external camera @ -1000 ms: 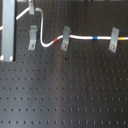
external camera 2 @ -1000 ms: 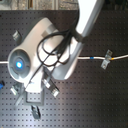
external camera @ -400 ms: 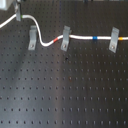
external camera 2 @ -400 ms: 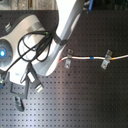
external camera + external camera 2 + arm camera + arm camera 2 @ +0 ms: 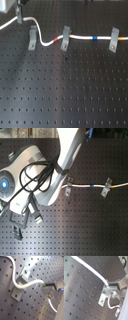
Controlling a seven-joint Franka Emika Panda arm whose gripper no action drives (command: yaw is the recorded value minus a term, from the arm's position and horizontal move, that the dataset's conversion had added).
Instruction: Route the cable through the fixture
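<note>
The white cable (image 5: 80,37) runs through the middle clip (image 5: 65,38) and the right clip (image 5: 114,40), with its red band (image 5: 59,37) by the middle clip and its blue band (image 5: 95,37) between the two. It then curves up past the left clip, the fixture (image 5: 32,38), to my gripper (image 5: 20,15), which is shut on the cable at the far left. In the first wrist view the cable (image 5: 25,284) lies across the fixture (image 5: 20,286) and ends at my gripper (image 5: 46,288). I cannot tell whether it sits in the slot. The second exterior view shows the cable (image 5: 85,186) and my gripper (image 5: 22,223).
Everything stands on a black perforated board (image 5: 65,95). A pale upright bar (image 5: 4,6) stands at the first exterior view's top left corner. The arm's body and its black hoses (image 5: 40,175) fill the second exterior view's left half.
My gripper has moved toward the first exterior view's left with the cable, pulling its free stretch past the left clip. The arm has swung to the second exterior view's left.
</note>
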